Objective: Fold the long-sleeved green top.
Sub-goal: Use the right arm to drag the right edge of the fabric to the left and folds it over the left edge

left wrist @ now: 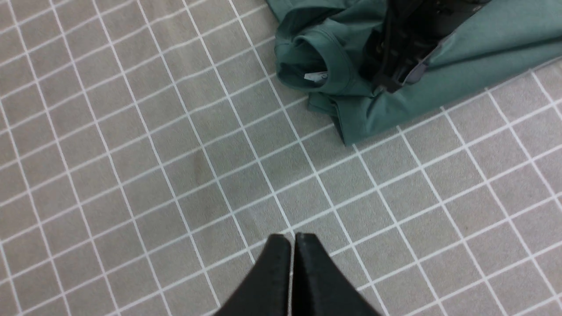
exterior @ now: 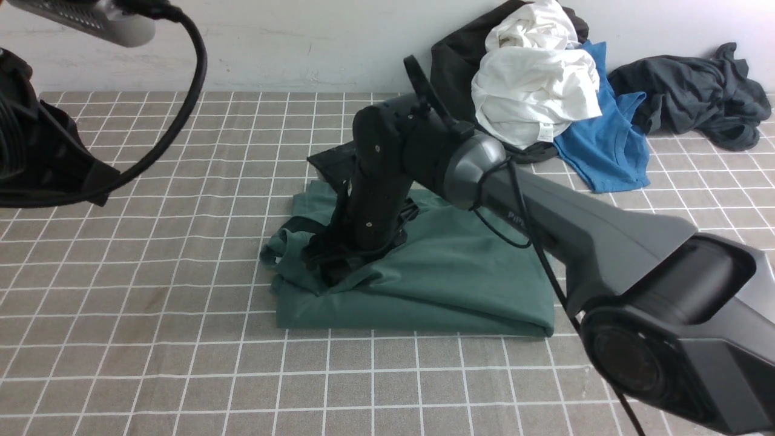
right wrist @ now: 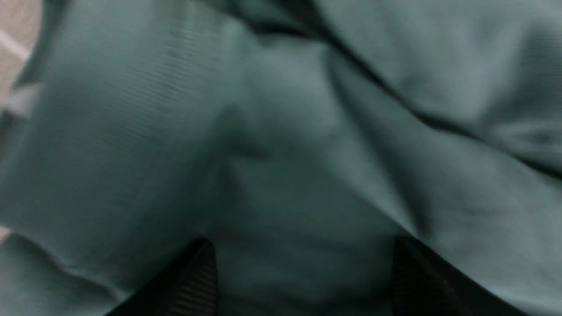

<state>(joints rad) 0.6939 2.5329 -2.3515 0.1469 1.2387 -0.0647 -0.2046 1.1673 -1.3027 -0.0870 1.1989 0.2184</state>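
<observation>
Black arm (exterior: 596, 237), silver collar (exterior: 477, 171), looping cable (exterior: 195, 91)

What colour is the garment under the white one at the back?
The shirt is bright blue, clearest in the front view.

the green top (right wrist: 281, 131) fills the right wrist view, blurred.

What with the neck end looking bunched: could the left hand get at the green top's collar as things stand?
Probably yes. Only bare table lies between the shut left hand and the collar, though the open right hand sits on the green top close beside it.
</observation>
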